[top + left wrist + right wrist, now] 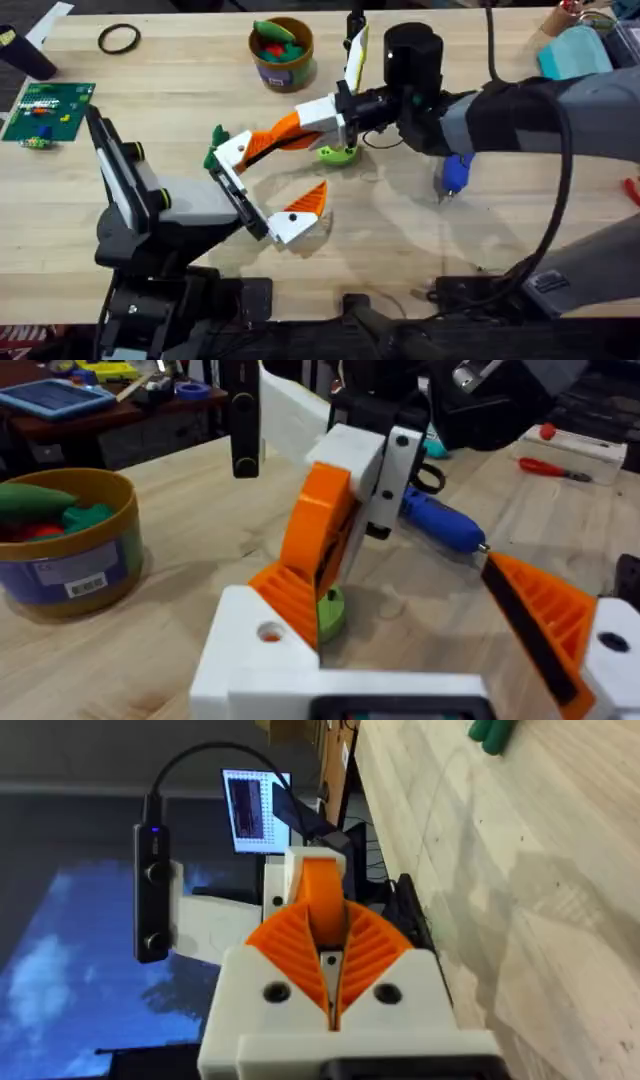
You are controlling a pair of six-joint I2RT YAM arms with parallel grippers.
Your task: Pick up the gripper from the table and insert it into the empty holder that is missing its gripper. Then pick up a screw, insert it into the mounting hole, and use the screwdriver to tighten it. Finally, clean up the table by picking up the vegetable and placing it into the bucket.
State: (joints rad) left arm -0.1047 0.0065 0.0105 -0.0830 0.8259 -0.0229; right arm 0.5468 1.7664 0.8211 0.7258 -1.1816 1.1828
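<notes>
My right gripper (275, 133) reaches in from the right and is shut on the orange ribbed gripper (255, 148). That gripper's white base (255, 650) sits at the far end of the holder (240, 195), the white bracket with a black rail on my left arm. At the holder's near end stands another orange finger (305, 205), so my left gripper (280, 180) is open. The right wrist view shows the orange piece (320, 900) pinched between ribbed pads (370, 955). The blue screwdriver (455, 172) lies to the right. The dark green vegetable (213, 145) lies just beyond the holder. The bucket (281, 50) stands at the back.
A lime-green disc (338, 153) lies under the right gripper. A black ring (119, 38) and a green circuit board (45, 108) are at the far left. A teal object (575, 50) is at the back right. The bucket holds toy vegetables.
</notes>
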